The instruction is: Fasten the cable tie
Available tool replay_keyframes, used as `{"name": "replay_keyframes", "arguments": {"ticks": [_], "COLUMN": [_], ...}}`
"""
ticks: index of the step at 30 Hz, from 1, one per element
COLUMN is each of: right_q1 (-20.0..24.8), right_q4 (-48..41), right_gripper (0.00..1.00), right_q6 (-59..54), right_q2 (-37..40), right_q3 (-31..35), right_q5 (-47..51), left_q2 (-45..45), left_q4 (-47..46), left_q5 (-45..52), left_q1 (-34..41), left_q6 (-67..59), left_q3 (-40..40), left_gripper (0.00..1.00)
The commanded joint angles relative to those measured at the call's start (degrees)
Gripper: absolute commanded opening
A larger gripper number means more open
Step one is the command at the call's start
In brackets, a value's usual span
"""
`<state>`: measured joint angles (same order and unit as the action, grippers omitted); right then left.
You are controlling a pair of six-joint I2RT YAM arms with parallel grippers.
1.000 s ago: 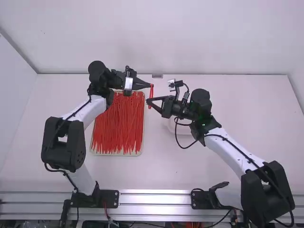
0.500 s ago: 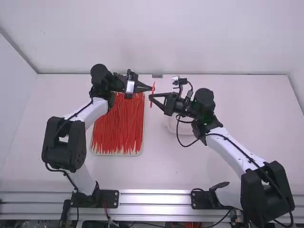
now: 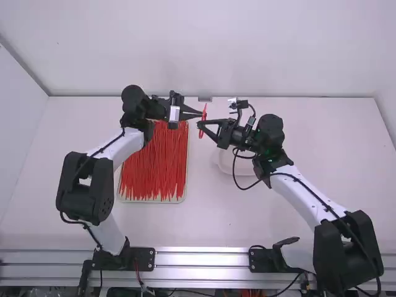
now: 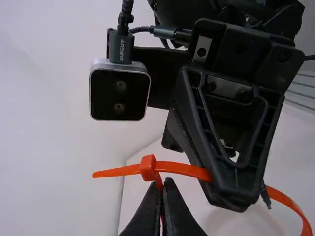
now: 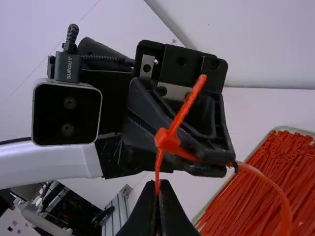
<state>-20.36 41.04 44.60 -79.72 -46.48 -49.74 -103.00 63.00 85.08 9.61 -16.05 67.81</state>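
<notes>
White table [image 3: 322, 142]; tray [image 3: 151, 200] of spare red ties [image 3: 154, 161] left of middle. Grippers meet in air near tray's far right corner.
- Left gripper [image 3: 199, 112]: pinched tight on cable tie [image 4: 179, 168], just beside head [image 4: 147, 166].
- Right gripper [image 5: 158, 187]: clamped on strand below head.
- Tie looks threaded, loop slack.
- Advice: left arm anchors head, right draws its strand straight away, no twist, firm grip against slip.

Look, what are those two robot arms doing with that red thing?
They are fastening a thin red plastic cable tie. The left claw and the right claw both pinch it, held up in the air between them. Its tail looks pushed through its little square head, making a loop. More red ties lie piled in the flat tan tray on the white table nearby.
</notes>
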Motion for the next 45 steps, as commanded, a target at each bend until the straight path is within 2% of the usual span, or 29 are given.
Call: {"name": "replay_keyframes", "arguments": {"ticks": [1,9,18,21,23,31,40,45], "right_q1": [1.8,2.3,4.1,4.3,4.2,4.3,5.3,5.4], "right_q4": [1.0,2.9,3.0,1.0,-0.2,-1.0,-0.7,2.8], "right_gripper": [0.00,0.00,0.02,0.31,0.42,0.68,0.72,0.64], "right_q6": [0.2,0.2,0.1,-1.6,-2.3,-2.4,-2.3,-0.9], "right_q2": [-0.4,-0.4,-0.4,-0.4,-0.4,-0.4,-0.4,-0.4], "right_q3": [-0.4,-0.4,-0.4,-0.4,-0.4,-0.4,-0.4,-0.4], "right_q5": [3.1,3.2,2.6,2.2,2.0,-0.3,-2.9,-5.9], "left_q2": [0.3,0.3,0.3,0.3,0.3,0.3,0.3,0.3], "left_q4": [1.6,4.9,9.4,12.5,14.0,14.4,15.5,15.5], "left_q5": [4.7,4.7,4.6,4.0,4.1,4.6,4.6,4.6], "left_q1": [1.5,1.6,1.6,0.8,0.6,0.6,1.8,3.4], "left_q6": [0.0,0.5,8.1,14.6,17.0,21.9,25.7,25.7], "left_q3": [-2.3,-4.9,-4.9,-4.6,-4.6,-4.6,-4.9,-5.3], "left_gripper": [0.02,0.02,0.02,0.02,0.02,0.01,0.02,0.01]}}
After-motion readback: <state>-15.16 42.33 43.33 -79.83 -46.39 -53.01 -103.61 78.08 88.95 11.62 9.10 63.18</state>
